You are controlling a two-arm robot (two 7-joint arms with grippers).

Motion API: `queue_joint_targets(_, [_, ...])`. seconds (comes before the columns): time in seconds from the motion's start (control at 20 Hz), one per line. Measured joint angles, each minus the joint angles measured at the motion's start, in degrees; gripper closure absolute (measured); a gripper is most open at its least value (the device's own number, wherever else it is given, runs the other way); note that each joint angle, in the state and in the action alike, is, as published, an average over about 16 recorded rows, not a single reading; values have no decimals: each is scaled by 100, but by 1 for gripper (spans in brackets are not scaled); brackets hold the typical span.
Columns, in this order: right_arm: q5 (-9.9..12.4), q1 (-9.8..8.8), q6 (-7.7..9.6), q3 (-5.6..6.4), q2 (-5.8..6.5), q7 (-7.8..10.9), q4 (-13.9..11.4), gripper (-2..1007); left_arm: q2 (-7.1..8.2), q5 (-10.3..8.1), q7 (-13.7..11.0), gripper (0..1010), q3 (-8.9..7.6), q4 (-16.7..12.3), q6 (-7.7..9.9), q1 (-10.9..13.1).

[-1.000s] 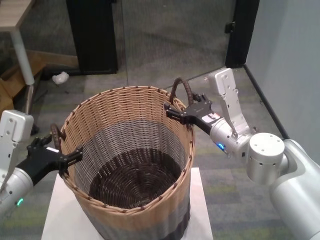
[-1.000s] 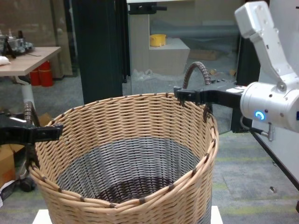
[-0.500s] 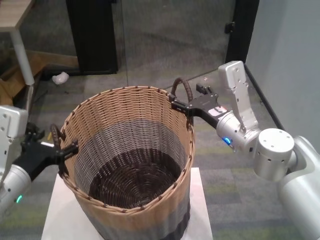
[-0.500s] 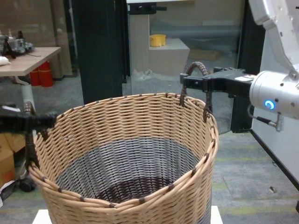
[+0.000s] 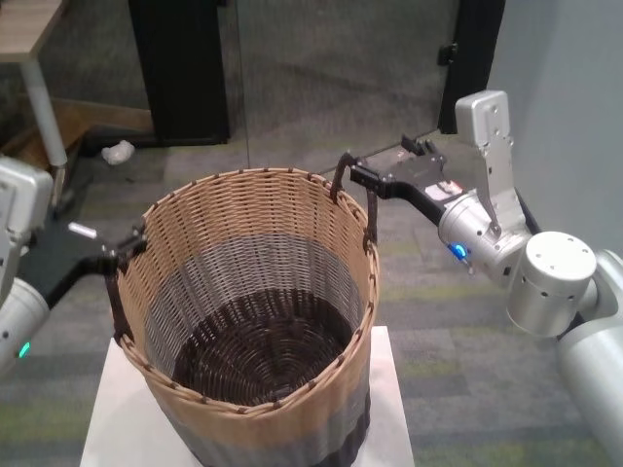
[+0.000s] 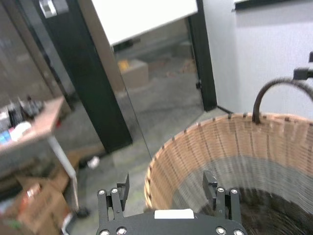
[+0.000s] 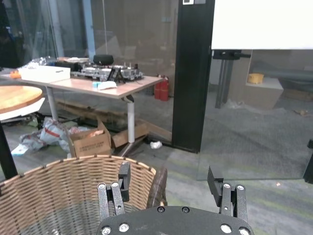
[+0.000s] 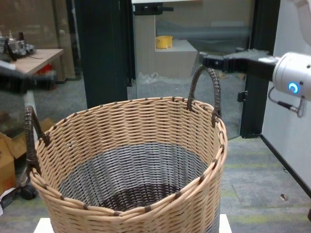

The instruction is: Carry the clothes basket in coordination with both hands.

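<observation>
Two grippers hover spread and empty beside the basket [image 5: 255, 321], which stands mid-frame on a white table [image 5: 394, 409]. Left gripper [image 5: 115, 251] sits at middle left beside one handle [image 5: 114, 297]; right gripper [image 5: 362, 178] sits upper right above the other handle [image 8: 204, 90].

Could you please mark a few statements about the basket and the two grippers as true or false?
1. The basket is empty. True.
2. The right gripper is shut on a handle. False: it is open, just above the right handle, gripping nothing.
3. The basket stands on a white stand. True.
4. The left gripper holds the left handle. False: it is open, above that handle and clear of it.
5. The basket lies on its side. False: it stands upright.
</observation>
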Motion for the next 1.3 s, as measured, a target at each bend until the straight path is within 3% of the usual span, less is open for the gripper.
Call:
queue_joint_targets(0.3, [188,-32,-35,158,-23,-97,-330,2,62,217,-48,10,-57,-315,-239,-80])
queue_joint_targets(0.65, [361,-80,-78,298,-75,-189,-629,2,72,284,-95,10,-120,-475,-451,-133])
queue_joint_targets(0.9, [414,-100,-93,342,-98,-210,-714,2,67,272,-101,10,-135,-480,-484,-142])
queue_joint_targets(1.3, [384,-87,-76,311,-89,-176,-649,2,69,272,-87,11,-114,-448,-448,-136])
